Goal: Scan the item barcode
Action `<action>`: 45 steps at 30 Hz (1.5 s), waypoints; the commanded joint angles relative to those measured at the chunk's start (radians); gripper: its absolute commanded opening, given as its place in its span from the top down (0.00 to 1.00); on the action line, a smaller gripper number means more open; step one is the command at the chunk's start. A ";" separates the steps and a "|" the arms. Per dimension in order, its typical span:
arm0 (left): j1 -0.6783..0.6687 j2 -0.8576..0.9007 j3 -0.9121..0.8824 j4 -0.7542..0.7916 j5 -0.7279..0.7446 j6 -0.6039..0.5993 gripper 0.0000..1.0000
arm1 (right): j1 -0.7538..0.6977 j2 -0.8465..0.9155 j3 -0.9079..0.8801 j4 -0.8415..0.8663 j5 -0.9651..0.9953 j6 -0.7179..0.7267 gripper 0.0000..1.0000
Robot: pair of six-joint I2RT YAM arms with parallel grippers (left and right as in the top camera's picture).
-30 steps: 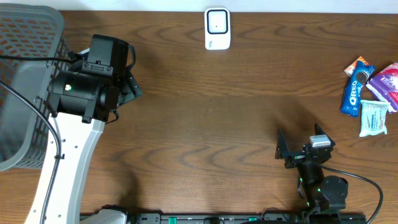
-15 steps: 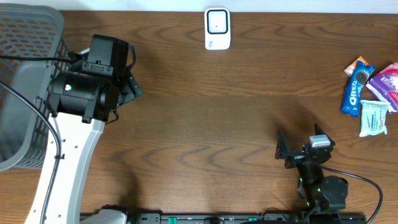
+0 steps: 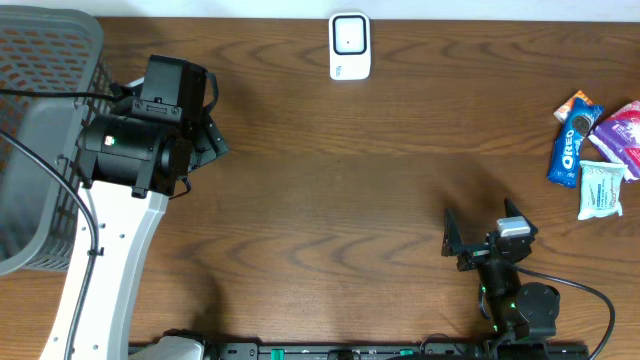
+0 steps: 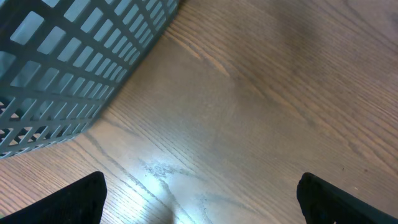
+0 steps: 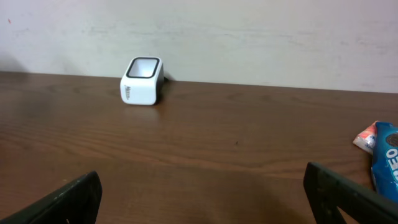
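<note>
Softly and evenly lit from above, moderately bright. Throws only faint, diffuse shadows across the counter (image 3: 330, 200) overhead. Glares pale on the wood in the left wrist view; blurs the nearby basket (image 4: 81, 68) slightly.

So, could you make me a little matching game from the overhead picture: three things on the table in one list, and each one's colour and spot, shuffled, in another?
Things:
1. barcode scanner
2. mesh basket
3. Oreo pack

Colour and spot:
A. grey, at the left end of the table
B. white, middle of the far edge
C. blue, at the right end, beside a purple packet

Pairs: 1-B, 2-A, 3-C
</note>
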State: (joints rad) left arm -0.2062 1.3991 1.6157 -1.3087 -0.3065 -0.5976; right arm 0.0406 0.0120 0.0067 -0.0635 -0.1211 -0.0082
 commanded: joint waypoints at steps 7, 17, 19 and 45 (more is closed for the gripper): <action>0.003 0.004 0.008 -0.004 -0.020 0.010 0.02 | 0.013 -0.007 0.000 -0.003 -0.011 -0.004 0.01; 0.003 0.010 0.008 -0.015 -0.021 0.010 0.02 | 0.013 -0.007 0.000 -0.003 -0.011 -0.004 0.01; 0.005 0.001 0.008 -0.018 0.003 -0.015 0.02 | 0.013 -0.007 0.000 -0.003 -0.011 -0.004 0.01; 0.005 -0.689 -0.946 0.789 0.430 0.658 0.02 | 0.013 -0.007 0.000 -0.003 -0.011 -0.004 0.01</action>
State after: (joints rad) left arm -0.2043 0.7815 0.7551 -0.5526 0.0662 -0.0338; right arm 0.0406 0.0120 0.0067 -0.0631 -0.1234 -0.0086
